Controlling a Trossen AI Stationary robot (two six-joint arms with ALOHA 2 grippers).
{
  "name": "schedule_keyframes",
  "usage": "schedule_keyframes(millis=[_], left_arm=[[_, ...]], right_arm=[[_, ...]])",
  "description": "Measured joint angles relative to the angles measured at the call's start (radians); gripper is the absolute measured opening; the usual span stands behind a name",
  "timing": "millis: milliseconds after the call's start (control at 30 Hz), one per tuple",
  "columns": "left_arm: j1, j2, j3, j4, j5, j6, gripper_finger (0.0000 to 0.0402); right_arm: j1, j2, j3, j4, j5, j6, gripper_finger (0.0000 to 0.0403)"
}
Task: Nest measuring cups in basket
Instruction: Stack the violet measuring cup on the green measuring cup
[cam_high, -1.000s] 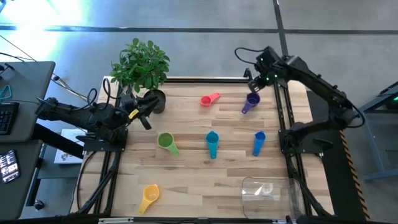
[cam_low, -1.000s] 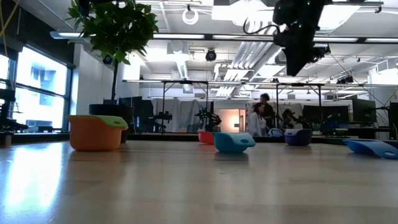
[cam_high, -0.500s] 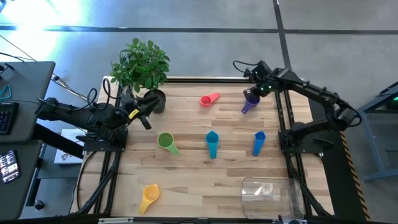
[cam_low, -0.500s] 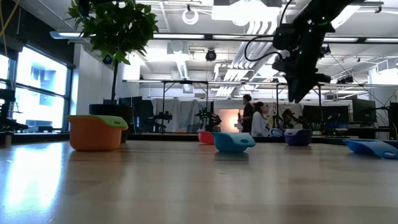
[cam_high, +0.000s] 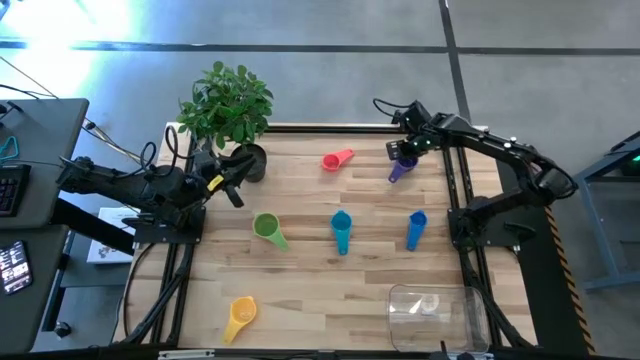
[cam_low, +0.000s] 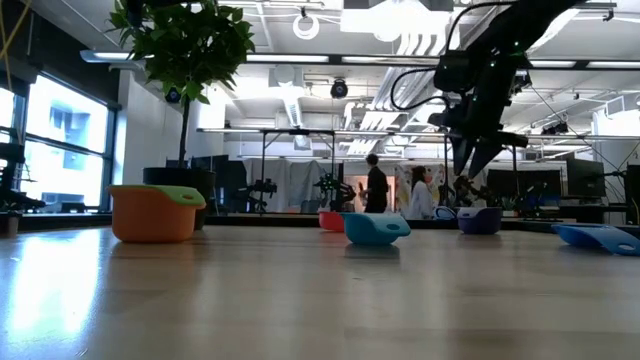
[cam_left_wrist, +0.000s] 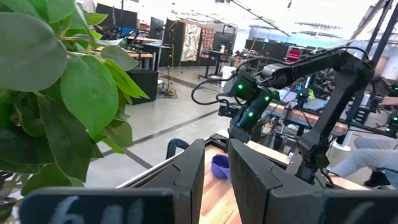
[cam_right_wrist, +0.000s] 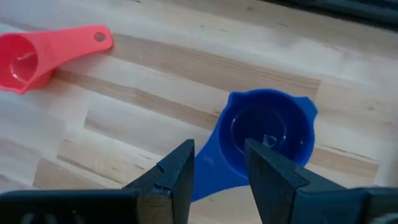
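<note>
Six measuring cups lie apart on the wooden table: pink (cam_high: 338, 159), purple (cam_high: 400, 168), green (cam_high: 268, 228), teal (cam_high: 341, 230), blue (cam_high: 416, 228) and yellow (cam_high: 240, 316). The clear basket (cam_high: 435, 310) stands at the near right corner. My right gripper (cam_high: 402, 152) is open and hangs a little above the purple cup (cam_right_wrist: 267, 134), with its fingers over the place where the handle joins the bowl. In the low view it (cam_low: 468, 160) is clear of the cup (cam_low: 480, 220). My left gripper (cam_high: 236, 186) waits at the far left beside the plant pot, with a narrow gap between its fingers.
A dark pot with a leafy plant (cam_high: 228, 105) stands at the far left corner, close to my left gripper. The pink cup (cam_right_wrist: 37, 56) lies to the left of the purple one. Bare wood lies between the cups and the basket. People walk in the room behind (cam_low: 375, 190).
My right gripper has come down from high above the table's far right toward the purple cup, shifting a little toward the left edge and tipping its fingers downward. No cup has moved.
</note>
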Motion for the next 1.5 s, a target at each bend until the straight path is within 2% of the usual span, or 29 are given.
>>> schedule_keyframes(millis=[367,500,800,1000,1133,1333,1500], left_arm=[[0.0,0.0,0.0,0.0,-0.039,0.0,0.0062],[0.0,0.0,0.0,-0.001,-0.039,0.01,0.0062],[0.0,0.0,0.0,-0.001,-0.039,0.061,0.0062],[0.0,0.0,0.0,-0.001,-0.039,0.063,0.0062],[0.0,0.0,0.0,0.0,-0.039,0.095,0.0062],[0.0,0.0,0.0,0.0,-0.039,0.123,0.0062],[0.0,0.0,0.0,0.003,-0.039,0.138,0.0062]], right_arm=[[0.03,0.131,0.001,0.043,0.025,0.074,0.0133],[0.03,0.156,0.002,0.048,0.063,0.089,0.0133],[0.03,0.226,0.003,0.087,0.055,0.107,0.0133],[0.03,0.257,0.003,0.089,0.099,0.108,0.0132],[0.03,0.264,0.003,0.089,0.095,0.108,0.0109],[0.031,0.264,0.003,0.089,0.061,0.095,0.0017],[0.045,0.263,0.004,0.079,0.043,0.088,0.0019]])
